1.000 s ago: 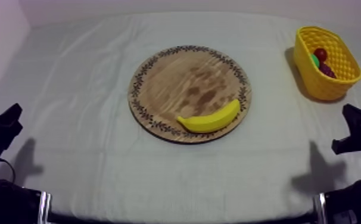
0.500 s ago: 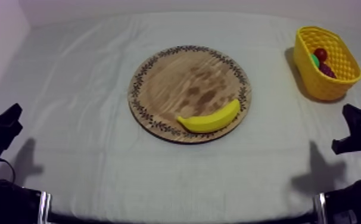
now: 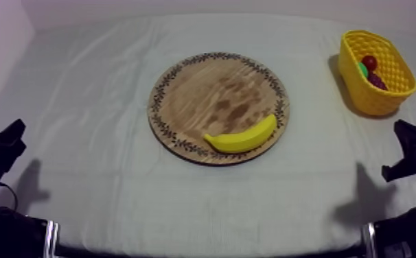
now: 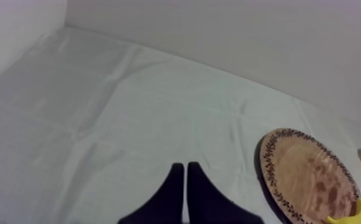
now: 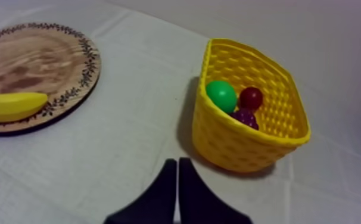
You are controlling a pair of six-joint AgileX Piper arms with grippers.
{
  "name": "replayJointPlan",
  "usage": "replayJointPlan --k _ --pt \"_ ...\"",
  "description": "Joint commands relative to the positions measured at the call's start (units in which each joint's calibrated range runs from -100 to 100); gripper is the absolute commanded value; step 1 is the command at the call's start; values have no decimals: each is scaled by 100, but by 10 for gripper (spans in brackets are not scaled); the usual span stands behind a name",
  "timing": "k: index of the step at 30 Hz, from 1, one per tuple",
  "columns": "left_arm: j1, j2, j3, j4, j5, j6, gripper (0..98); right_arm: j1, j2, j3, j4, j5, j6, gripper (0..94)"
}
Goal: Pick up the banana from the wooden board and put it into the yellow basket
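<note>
LOC: banana (image 3: pixel 242 136) lies on the wooden board (image 3: pixel 204 89), at its near rim; yellow basket (image 3: pixel 368 96) well apart | PINCERS: left pincer (image 4: pixel 183 168) closed, empty; right pincer (image 5: pixel 177 162) likewise | HANDLING: judged light, stiff, smooth; grip across mid-body

A: The cloth (image 3: pixel 87 103)?
B: Matt fabric, softly creased.
A: And the board (image 3: pixel 211 96)?
B: Bare wood, grain and darker blotches showing, dull finish.
A: The banana (image 3: pixel 241 136)?
B: Smooth, plastic-looking, faint sheen. The basket (image 5: pixel 242 143) is moulded plastic lattice, a little glossy. The small red fruit (image 5: pixel 251 98) inside is smooth and shiny.
</note>
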Motion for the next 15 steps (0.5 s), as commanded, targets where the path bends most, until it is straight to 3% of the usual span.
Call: replayJointPlan --k 1,12,15 --pt "1 0 0 2 0 2 1 5 -1 -3 -4 1 6 9" --pt "1 0 0 2 0 2 1 -151 316 -185 -29 -165 423 3" --pt "1 0 0 2 0 2 1 -155 702 -642 -159 -167 556 2"
